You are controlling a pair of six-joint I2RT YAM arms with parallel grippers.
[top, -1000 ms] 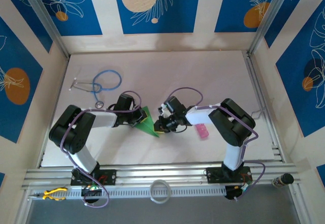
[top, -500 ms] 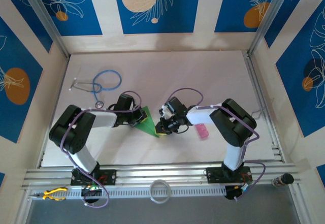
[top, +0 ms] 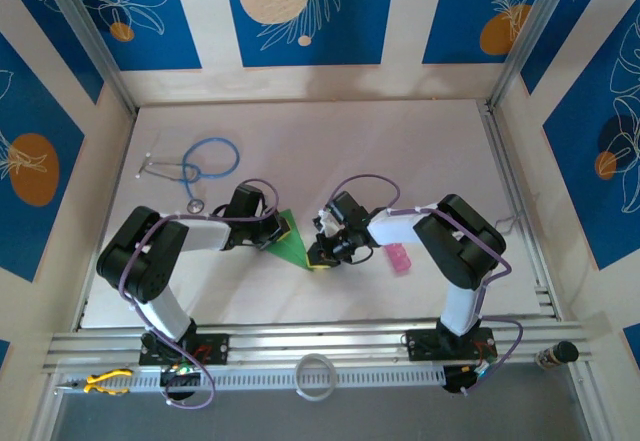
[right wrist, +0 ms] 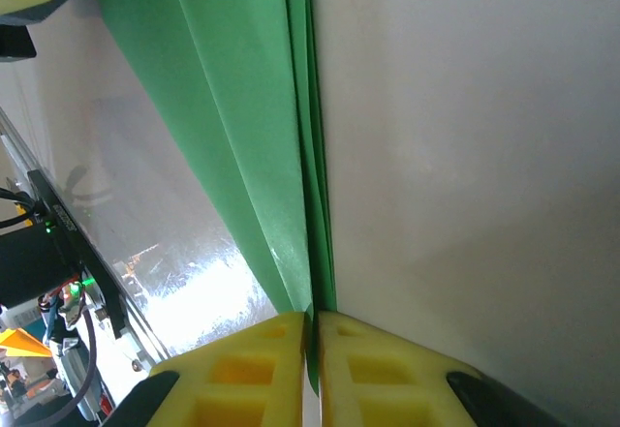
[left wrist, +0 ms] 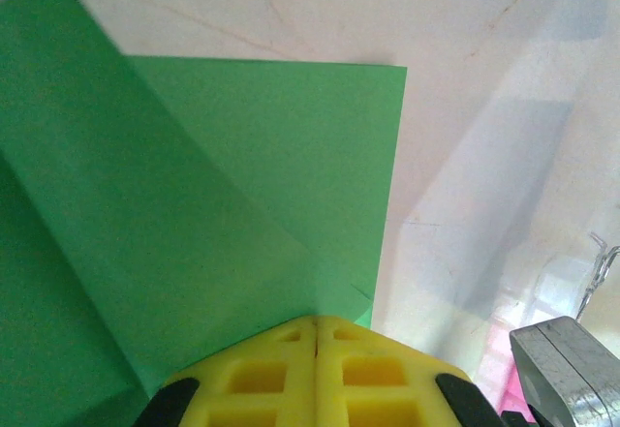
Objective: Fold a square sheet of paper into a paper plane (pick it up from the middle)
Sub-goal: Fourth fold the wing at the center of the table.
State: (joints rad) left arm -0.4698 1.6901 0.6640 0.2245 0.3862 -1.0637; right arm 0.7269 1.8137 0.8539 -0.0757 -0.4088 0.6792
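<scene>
From above: the folded green paper [top: 293, 245] lies on the worktop [top: 400, 151] near its front, between the two arms; the left fingers [top: 283, 229] sit at its upper left edge and the right fingers [top: 317, 257] at its lower right tip; a stethoscope [top: 195, 166] lies well apart at the back left; a pink box lies just right of the right wrist.

Left wrist: the left fingers [left wrist: 286, 369] are pressed together with no gap, their tips against the paper [left wrist: 242, 185], which shows overlapping folded layers; whether they pinch it I cannot tell.

Right wrist: the right fingers [right wrist: 262, 369] are all but closed, and the layered folded edge of the paper [right wrist: 232, 107] runs into the seam between them, not yet gripped.
</scene>
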